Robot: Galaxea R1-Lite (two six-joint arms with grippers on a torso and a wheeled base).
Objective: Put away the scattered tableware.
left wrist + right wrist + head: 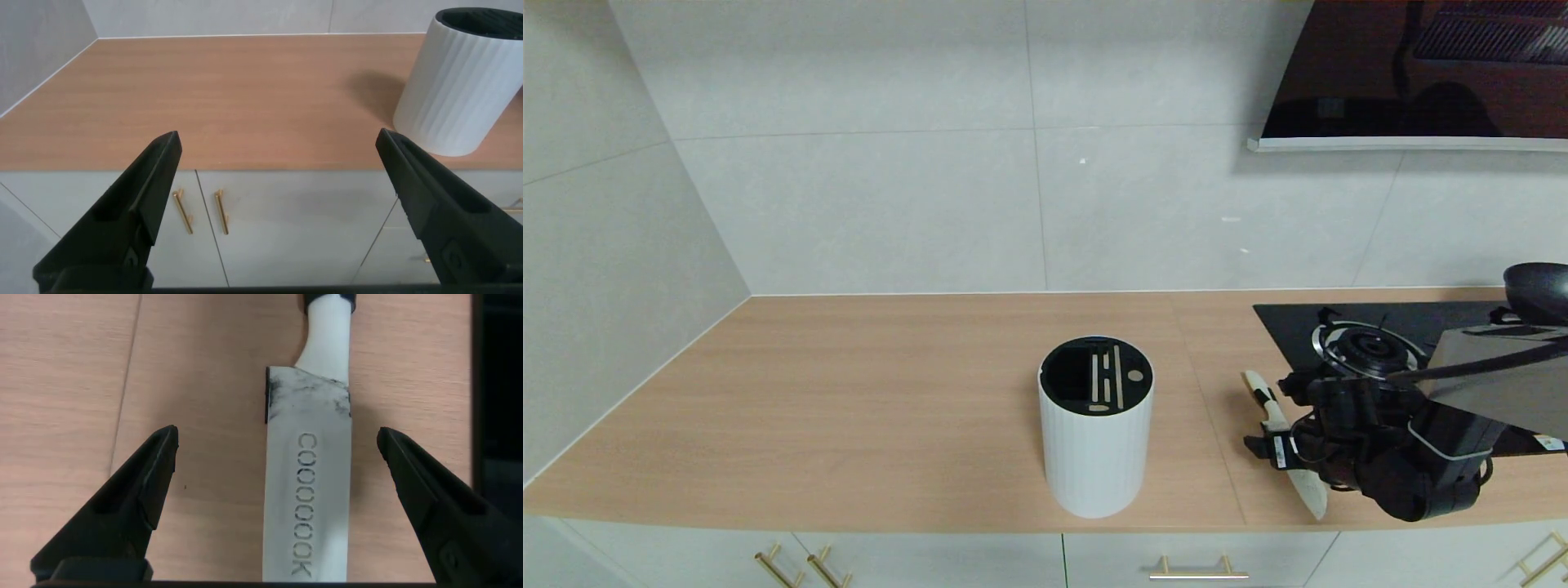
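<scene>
- The right arm (1413, 457) comes in from the robot's right side, black, and its wrist is bent so that it points forward and down.
- The right gripper (1278, 416) is held low with its two fingers spread wide apart, holding nothing. In its wrist view the right gripper (278, 514) looks down at a slant, with one dark finger (122, 514) on each side.
- The left gripper (278, 220) is level and faces forward. Its jaws are also wide apart, with nothing between them.
</scene>
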